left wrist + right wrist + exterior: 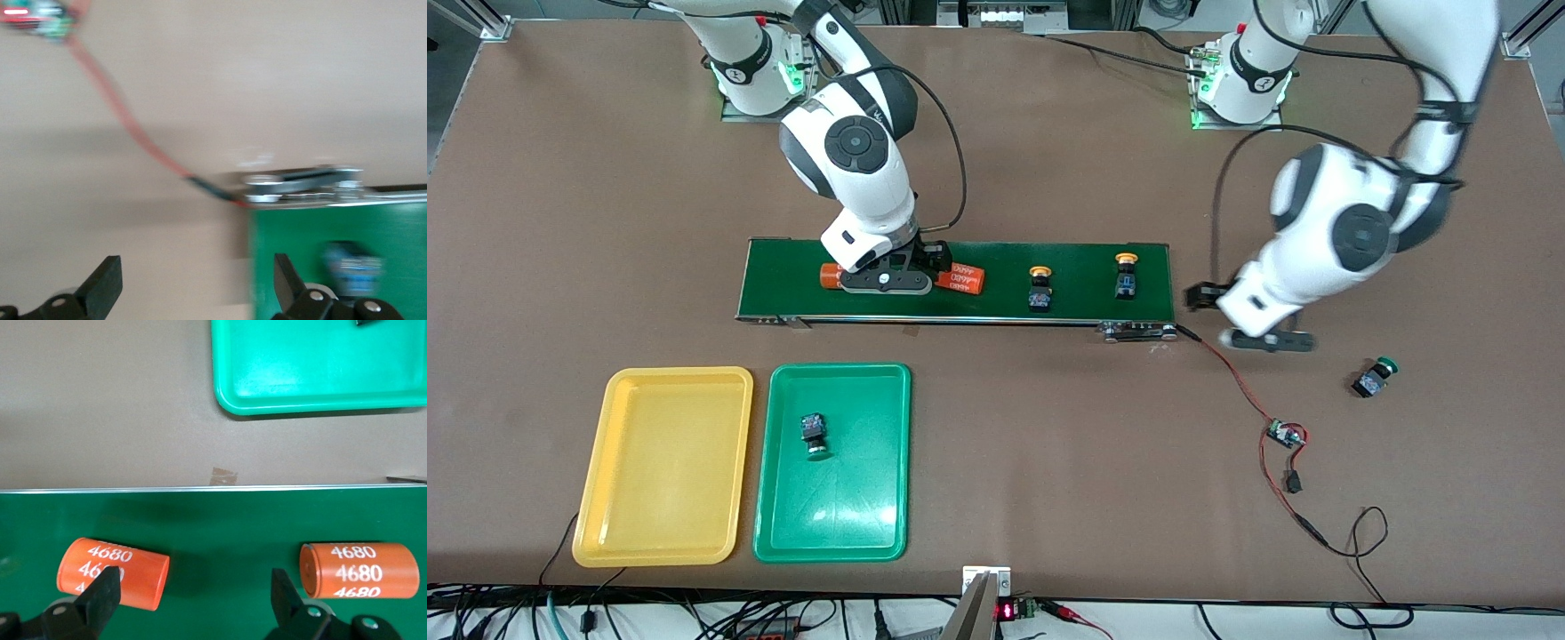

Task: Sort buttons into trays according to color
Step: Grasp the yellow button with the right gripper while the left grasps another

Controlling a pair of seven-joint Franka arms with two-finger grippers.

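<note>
The left claw (1249, 322) hangs with fingers apart and empty over the bench (1049, 462) at the conveyor belt's (783, 276) end. One green button (1371, 378) lies nearby on the bench; another (814, 436) lies in the green tray (871, 533), beside the yellow tray (663, 533). Two yellow buttons (1040, 289) (1126, 276) stand on the belt. The right claw (885, 283), fingers apart, hovers between two orange cylinders (113, 573) (360, 570).

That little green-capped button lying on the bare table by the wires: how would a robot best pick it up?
The green-capped button lies tipped on its side, its cap pointing away from the front camera. Probably best to come straight down from above and close the jaws across its boxy dark body, whose flat sides give better purchase than the round cap. The open left gripper is the closer one.
</note>
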